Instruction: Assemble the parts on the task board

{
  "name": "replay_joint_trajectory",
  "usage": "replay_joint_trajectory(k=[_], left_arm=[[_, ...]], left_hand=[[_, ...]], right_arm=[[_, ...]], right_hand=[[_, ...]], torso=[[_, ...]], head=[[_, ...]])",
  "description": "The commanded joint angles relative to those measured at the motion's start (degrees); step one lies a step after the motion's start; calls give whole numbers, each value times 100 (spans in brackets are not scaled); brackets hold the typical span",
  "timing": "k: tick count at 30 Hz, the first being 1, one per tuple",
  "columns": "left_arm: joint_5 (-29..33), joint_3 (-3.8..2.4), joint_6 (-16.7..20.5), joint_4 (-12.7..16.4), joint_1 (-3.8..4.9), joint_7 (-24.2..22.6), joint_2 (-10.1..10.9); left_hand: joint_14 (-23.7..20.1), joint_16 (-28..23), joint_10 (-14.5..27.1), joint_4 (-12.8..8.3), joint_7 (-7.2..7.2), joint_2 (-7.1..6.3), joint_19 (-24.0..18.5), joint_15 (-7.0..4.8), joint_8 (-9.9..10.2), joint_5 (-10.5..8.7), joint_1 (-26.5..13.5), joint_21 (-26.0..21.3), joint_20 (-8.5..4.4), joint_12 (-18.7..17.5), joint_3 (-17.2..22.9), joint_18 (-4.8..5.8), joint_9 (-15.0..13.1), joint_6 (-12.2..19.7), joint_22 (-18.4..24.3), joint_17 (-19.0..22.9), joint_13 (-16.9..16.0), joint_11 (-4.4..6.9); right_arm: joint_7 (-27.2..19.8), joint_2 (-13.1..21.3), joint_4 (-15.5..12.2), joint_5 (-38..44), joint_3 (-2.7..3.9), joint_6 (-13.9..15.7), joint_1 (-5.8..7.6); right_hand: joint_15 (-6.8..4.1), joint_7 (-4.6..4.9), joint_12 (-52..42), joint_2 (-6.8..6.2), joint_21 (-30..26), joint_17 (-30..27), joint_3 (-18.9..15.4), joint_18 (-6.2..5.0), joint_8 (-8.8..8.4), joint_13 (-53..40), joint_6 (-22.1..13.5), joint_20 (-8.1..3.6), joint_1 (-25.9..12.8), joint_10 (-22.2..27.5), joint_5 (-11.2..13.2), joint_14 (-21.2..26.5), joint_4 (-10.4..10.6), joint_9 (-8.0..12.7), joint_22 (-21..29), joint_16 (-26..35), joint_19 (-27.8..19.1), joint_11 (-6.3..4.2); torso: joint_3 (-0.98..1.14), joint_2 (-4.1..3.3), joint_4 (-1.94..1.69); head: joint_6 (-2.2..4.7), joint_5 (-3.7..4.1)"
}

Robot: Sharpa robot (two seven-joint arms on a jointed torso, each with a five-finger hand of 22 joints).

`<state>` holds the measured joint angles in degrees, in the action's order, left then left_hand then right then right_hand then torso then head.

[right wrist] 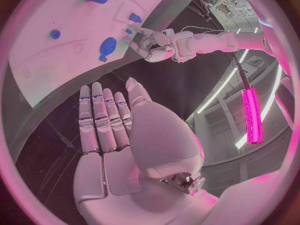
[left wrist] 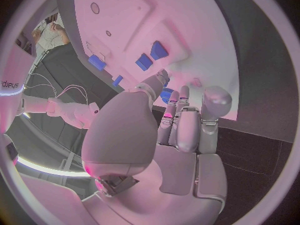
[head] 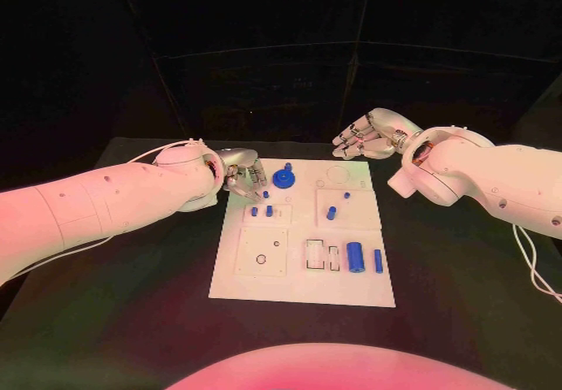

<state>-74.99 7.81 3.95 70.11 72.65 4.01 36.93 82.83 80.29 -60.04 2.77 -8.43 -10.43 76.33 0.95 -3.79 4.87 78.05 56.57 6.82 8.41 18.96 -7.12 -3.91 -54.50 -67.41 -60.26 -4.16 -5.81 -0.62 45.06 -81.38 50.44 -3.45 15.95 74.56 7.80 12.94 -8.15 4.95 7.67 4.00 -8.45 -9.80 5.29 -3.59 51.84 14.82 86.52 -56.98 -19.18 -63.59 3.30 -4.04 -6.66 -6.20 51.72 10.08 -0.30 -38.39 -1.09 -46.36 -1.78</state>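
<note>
From my console I see a matte black worktop [head: 105,325], dark panelled walls [head: 281,73] behind, and curved white ceiling light strips [right wrist: 215,92].

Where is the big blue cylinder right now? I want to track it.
In the head view the big blue cylinder lies on the task board, near its right front corner, between a rectangular slot and a thinner blue cylinder.

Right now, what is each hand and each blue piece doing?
left hand: open, over the board's far left edge, holding nothing.
right hand: open, beyond the board's far right corner.
blue cylinder: lying on the task board.
blue disc: on board.
</note>
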Motion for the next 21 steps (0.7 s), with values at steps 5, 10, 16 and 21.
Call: replay_joint_trajectory(k=[5,10,16,21], left_arm=[[1116,-16,601,113,29,-426,388],[2048,-17,983,231,41,-998,690],[4105,-11,1429,441,45,-2153,962],[5785,1,1302,698,26,-2917,1110]], left_hand=[[-33,-74,106,29,-50,81,-72,15,-48,-26,-7,-235,13,48,-294,-51,-28,-4,147,143,-18,-14],[-89,-157,-69,9,-102,217,-136,15,-229,2,101,-448,14,212,-344,-83,-94,-333,277,320,-65,-16],[-240,-368,-468,-21,-77,410,-306,-41,-386,17,252,-880,-23,421,-121,-164,-134,-601,547,741,-118,60],[-299,-460,-779,-22,9,462,-356,-120,-503,4,268,-1020,-87,593,-29,-183,-167,-784,628,902,-188,166]], right_arm=[[62,114,64,1048,2,-135,11],[188,170,93,1883,0,-250,6],[478,214,83,3172,-5,-267,-67],[761,235,21,3949,-11,-430,-181]], right_hand=[[-342,-155,-51,10,444,140,83,-87,84,4,417,-365,204,-534,93,-987,-164,-3,-193,-272,704,-240],[-562,-221,21,-78,900,336,110,-76,64,4,607,-636,326,-856,135,-1714,-282,14,-439,-499,1193,-354],[-783,-360,110,-153,1791,786,79,-39,26,-8,820,-919,321,-1268,209,-2278,-375,22,-1018,-1140,1599,-502],[-793,-365,287,-178,2253,1119,24,-18,-64,-4,846,-949,227,-1267,231,-2262,-333,29,-1378,-1607,1454,-522]], torso=[[2,1,1],[-2,0,-7],[-5,-2,1],[-12,-2,4]], head=[[29,-1],[58,60],[89,178],[114,292]])
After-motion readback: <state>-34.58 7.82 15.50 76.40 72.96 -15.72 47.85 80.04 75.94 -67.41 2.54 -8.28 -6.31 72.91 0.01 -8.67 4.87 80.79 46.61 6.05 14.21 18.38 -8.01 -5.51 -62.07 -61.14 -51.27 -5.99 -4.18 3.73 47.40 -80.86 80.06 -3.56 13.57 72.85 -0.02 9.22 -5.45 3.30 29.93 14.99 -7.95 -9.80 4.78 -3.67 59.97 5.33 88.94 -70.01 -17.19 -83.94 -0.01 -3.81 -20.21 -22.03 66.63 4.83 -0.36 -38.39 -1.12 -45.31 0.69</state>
